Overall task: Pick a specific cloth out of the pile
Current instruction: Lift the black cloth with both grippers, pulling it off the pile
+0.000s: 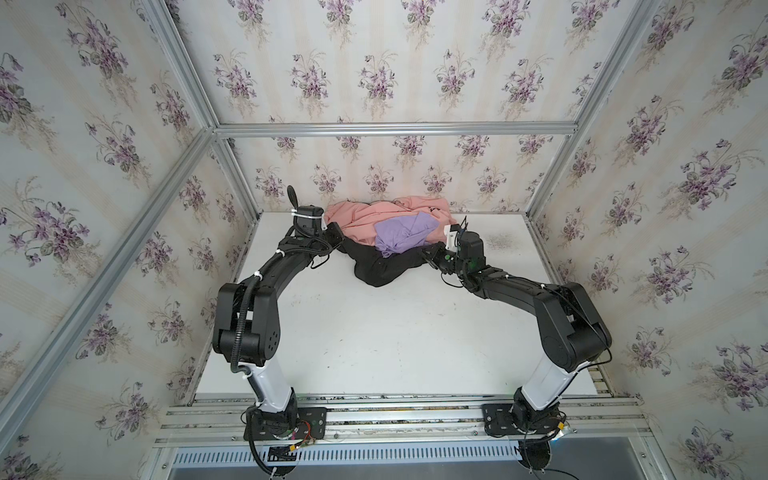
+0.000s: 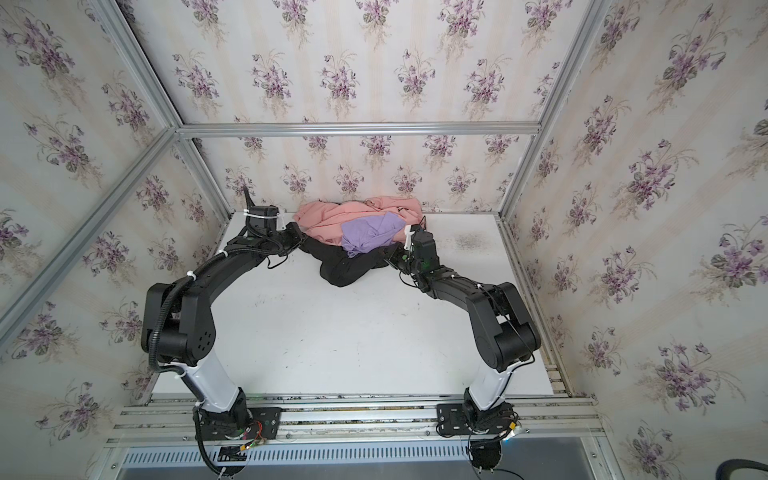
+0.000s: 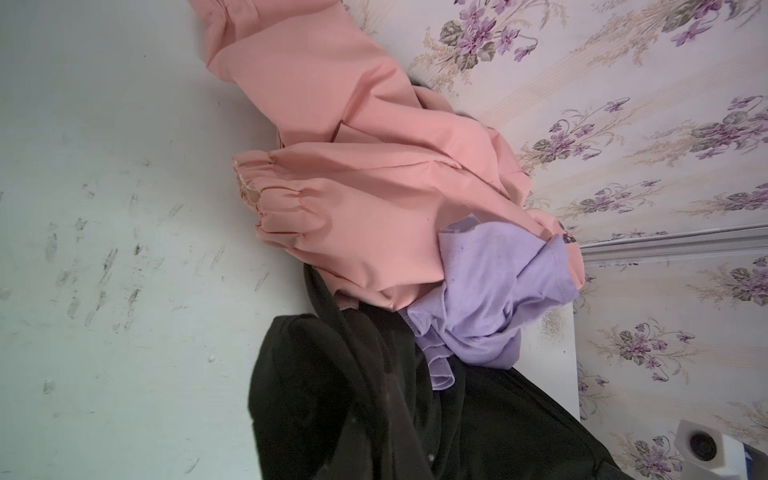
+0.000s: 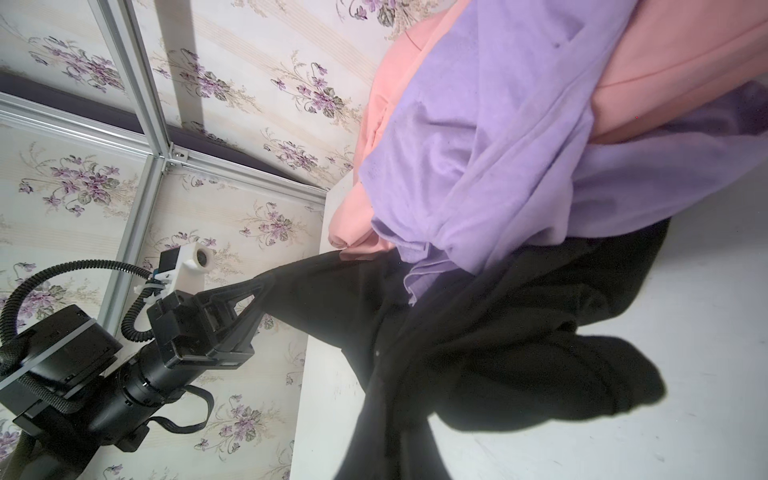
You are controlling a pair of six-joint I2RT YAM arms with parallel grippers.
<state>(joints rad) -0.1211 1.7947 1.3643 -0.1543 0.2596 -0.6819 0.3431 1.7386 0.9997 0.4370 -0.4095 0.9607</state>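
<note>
One black cloth, one pink sweatshirt, seemingly one lilac garment, two robot arms

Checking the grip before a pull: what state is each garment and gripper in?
pink sweatshirt, bunched at the far edge of the table, ungripped.
lilac garment, crumpled on the pink sweatshirt, ungripped.
black cloth, pinched at both ends, middle sagging to the table, far part under the lilac garment.
left gripper, shut on the black cloth.
right gripper, shut on the black cloth.

No readable text, labels or numbers anywhere.
</note>
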